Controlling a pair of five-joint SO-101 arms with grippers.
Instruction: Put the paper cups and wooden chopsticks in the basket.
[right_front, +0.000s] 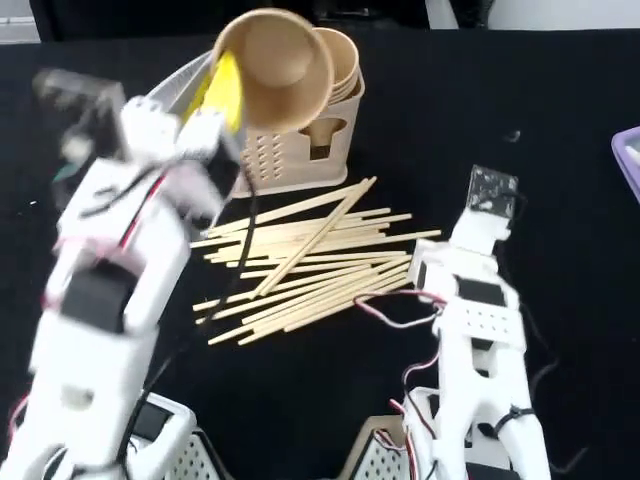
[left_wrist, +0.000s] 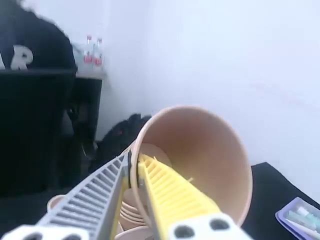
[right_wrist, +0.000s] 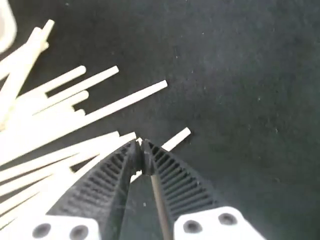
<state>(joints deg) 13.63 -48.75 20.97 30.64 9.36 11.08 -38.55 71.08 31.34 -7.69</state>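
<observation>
Just above the basket (right_front: 300, 165): left gripper (left_wrist: 134, 161), jaws pinched on the rim of a tilted paper cup (right_front: 275, 65). Inside the basket: nested cups (right_front: 345, 60). On the black table (right_front: 560, 300) just in front of the basket: wooden chopsticks (right_front: 310, 265) in a loose heap. Farther from the basket: right gripper (right_wrist: 141, 147), jaws closed tip to tip over the chopstick ends.
</observation>
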